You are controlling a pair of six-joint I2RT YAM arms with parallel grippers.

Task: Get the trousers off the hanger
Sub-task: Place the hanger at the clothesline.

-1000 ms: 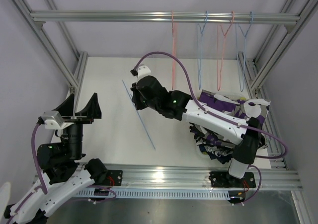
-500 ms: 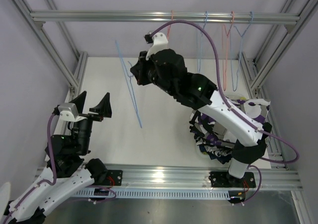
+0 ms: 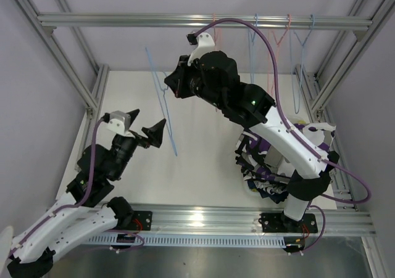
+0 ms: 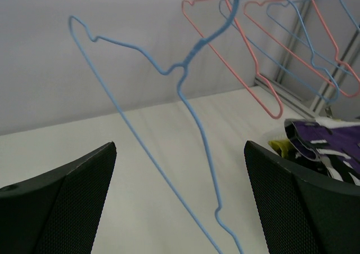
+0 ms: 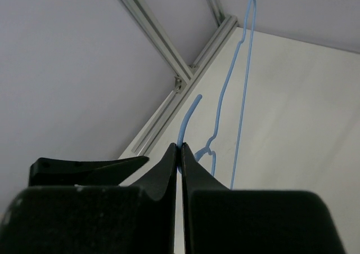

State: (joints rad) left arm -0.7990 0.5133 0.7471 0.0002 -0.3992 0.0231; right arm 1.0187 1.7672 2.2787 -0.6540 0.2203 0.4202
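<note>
My right gripper (image 3: 171,85) is shut on the hook of an empty blue wire hanger (image 3: 162,102) and holds it up above the table's left half; the same hanger shows in the right wrist view (image 5: 242,74) and in the left wrist view (image 4: 185,96). My left gripper (image 3: 143,125) is open and empty, raised just left of the hanger's lower part. The trousers (image 3: 278,161) lie in a pile at the right of the table, patterned black, white and purple, with a bit of yellow-green (image 4: 279,146) showing; my right arm hides much of the pile.
Several empty pink and blue wire hangers (image 3: 276,56) hang from the top rail (image 3: 123,21) at the back right. Aluminium frame posts stand at both sides, and a rail runs along the near edge (image 3: 203,216).
My left arm has swung right and slightly down, bringing its open gripper close to the hanger. My right gripper has lifted the blue hanger off the table and now holds it nearly still.
</note>
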